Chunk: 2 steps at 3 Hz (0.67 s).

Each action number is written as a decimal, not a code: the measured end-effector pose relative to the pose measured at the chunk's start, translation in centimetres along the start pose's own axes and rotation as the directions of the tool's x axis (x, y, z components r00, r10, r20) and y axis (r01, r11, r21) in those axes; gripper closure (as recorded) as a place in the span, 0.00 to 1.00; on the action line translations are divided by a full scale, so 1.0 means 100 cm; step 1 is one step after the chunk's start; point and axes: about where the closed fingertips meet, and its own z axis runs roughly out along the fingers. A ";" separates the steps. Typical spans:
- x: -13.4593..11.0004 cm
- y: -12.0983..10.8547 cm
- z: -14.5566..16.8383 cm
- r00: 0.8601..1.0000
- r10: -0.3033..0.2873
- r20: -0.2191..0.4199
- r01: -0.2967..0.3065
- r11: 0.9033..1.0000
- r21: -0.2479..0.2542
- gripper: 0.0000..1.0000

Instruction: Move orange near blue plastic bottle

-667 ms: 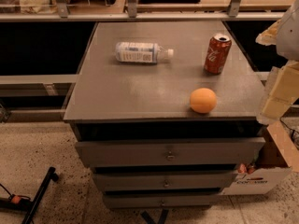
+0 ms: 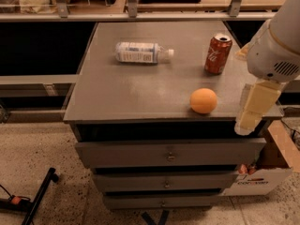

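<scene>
The orange [image 2: 203, 101] sits near the front right edge of the grey cabinet top [image 2: 140, 88]. The blue plastic bottle [image 2: 142, 52] lies on its side at the back left of the top, its white cap pointing right. My gripper [image 2: 253, 108] hangs at the right edge of the cabinet, just right of the orange and about level with the front edge. It does not touch the orange, and nothing shows in it.
A red soda can [image 2: 218, 54] stands upright at the back right, behind the orange. The cabinet has several drawers [image 2: 168, 153] below. A cardboard box [image 2: 262, 172] sits on the floor at the right. A black stand [image 2: 33, 200] lies on the floor at the left.
My arm has come further into view from the right, closer to the cabinet's right edge. The orange, bottle and can have not moved.
</scene>
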 end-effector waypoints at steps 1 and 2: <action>-0.017 0.002 0.040 0.999 -0.045 0.030 0.047 0.997 -0.057 0.00; -0.024 0.000 0.073 0.997 -0.047 0.061 0.053 0.995 -0.090 0.00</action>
